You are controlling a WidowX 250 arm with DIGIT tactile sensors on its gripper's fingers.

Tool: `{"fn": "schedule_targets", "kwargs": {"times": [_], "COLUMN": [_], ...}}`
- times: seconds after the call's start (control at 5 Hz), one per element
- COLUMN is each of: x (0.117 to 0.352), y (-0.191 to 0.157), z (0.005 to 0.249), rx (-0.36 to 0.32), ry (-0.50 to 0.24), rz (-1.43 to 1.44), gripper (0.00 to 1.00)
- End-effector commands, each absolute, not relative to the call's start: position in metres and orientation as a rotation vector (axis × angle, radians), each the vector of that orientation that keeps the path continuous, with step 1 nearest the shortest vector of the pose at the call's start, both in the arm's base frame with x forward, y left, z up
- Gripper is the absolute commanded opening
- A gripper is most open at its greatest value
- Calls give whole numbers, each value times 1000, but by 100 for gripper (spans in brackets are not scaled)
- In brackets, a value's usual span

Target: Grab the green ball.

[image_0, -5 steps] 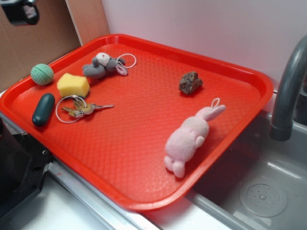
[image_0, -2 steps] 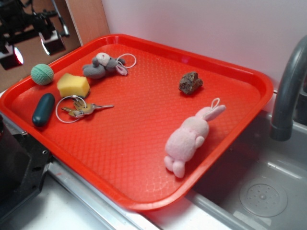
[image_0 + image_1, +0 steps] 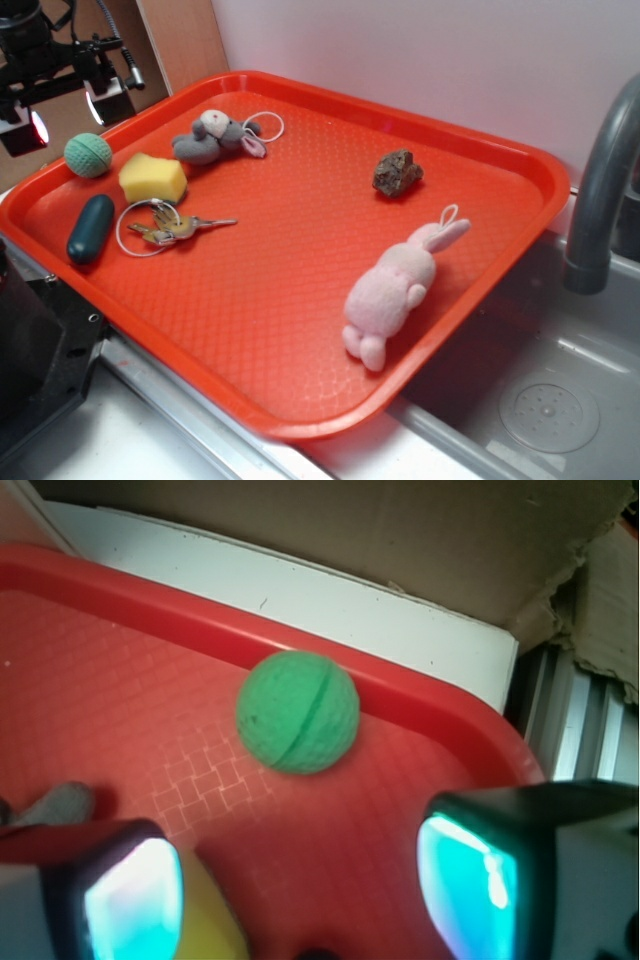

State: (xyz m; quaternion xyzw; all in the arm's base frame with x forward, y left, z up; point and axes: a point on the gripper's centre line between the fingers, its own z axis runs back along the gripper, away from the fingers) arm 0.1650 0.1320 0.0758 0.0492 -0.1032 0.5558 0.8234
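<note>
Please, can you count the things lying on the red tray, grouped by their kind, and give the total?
Balls: 1, the green ball
Soft toys: 2, grey mouse and pink rabbit
Sponges: 1, yellow sponge
Key bunches: 1, keys on a ring
Capsules: 1, dark green capsule
Rocks: 1, brown rock
Total: 7

Exterior cam looks down across the whole tray [image 3: 300,420] from the front; wrist cam's close, both catching the ball [image 3: 88,155] corner.

We see a red tray [image 3: 300,400], green ball [image 3: 88,155] in its far left corner, beside our sponge [image 3: 152,178], open pincer [image 3: 68,105] above the ball, keys [image 3: 165,228], pink bunny [image 3: 395,290], rock [image 3: 397,172].
</note>
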Motion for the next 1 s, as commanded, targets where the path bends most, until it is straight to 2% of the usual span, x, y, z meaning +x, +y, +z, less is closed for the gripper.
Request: {"fn": "schedule_targets", "kwargs": {"times": [0.0,0.2,0.4,0.6,0.8], "x": [155,168,170,173,174], "y": [154,183,193,193,189], "z": [65,44,28,9,13], "rx": [111,142,148,196,193], "ry": [-285,-303,-250,-234,-204], "rz": [1253,1289,1309,1338,1325], "gripper": [100,100,100,0,0]}}
